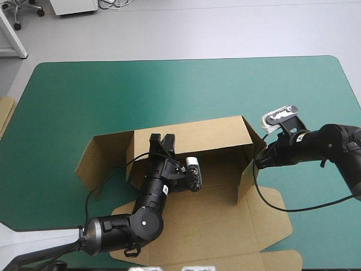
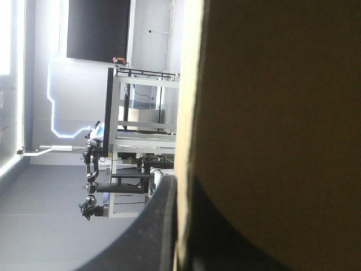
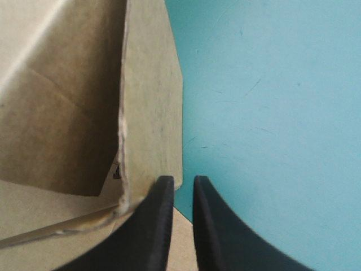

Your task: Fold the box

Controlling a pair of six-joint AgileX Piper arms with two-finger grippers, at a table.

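Okay so the box [image 1: 220, 135] sits around the middle of the desk [image 1: 113, 84], a bit toward the near side, and it's half built. The long back wall is up, the right end wall is up at an angle, the left end flap is splayed outward, and the lid panel lies flat toward the near edge with its rounded tabs. The left hand [image 1: 161, 139] reaches from inside the tray to the top of the back wall. Its wrist view shows the board's edge running right between the black fingers [image 2: 152, 237], so it's clamped on that wall. The right hand [image 1: 260, 162] comes in from outside at the right end, fingers [image 3: 158, 226] nearly touching, empty and right by the end flap's corner. The board is plain matte brown with crisp creases and pale cut edges. The teal-green cover [image 1: 293, 90] looks smooth. A spare bit of board [image 1: 4, 116] pokes in at the desk's left edge.
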